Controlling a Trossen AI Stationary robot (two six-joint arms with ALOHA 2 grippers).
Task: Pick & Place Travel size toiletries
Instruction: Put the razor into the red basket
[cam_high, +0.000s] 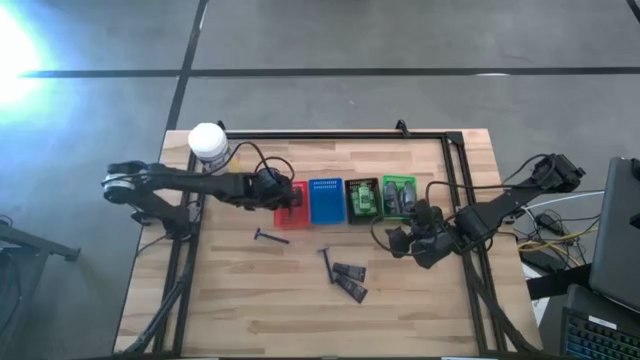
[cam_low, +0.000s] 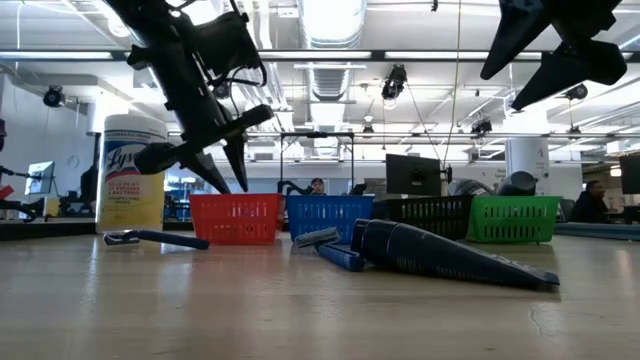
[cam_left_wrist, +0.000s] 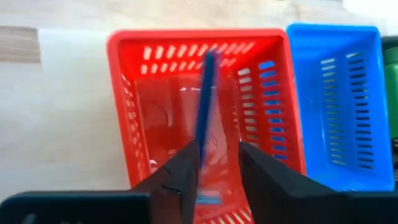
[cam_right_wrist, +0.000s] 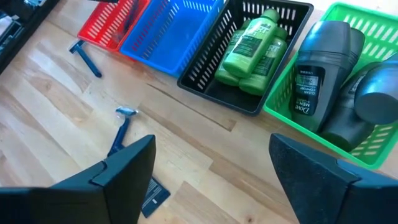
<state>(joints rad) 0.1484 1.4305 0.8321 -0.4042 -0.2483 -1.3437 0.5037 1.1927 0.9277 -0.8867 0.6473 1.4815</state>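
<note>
wooden table (cam_high: 240, 290) | two razors (loose) (cam_high: 270, 237) | ceiling lights on

A: Landmark: wooden table (cam_high: 250, 300), pale planks, black frame rail (cam_high: 330, 134) along its far edge. Floor (cam_high: 400, 40) beyond it grey, crossed by dark seam lines; bright glare on the floor off the table's far-left corner.

B: Across the table, level view: open workspace. Long ceiling light strips (cam_low: 330, 20) run above it, ducting among them. Monitors (cam_low: 412, 176) stand behind the table's far edge; a person (cam_low: 317, 186) sits back there, small. Cables (cam_high: 545, 235) trail off the table's right side.
</note>
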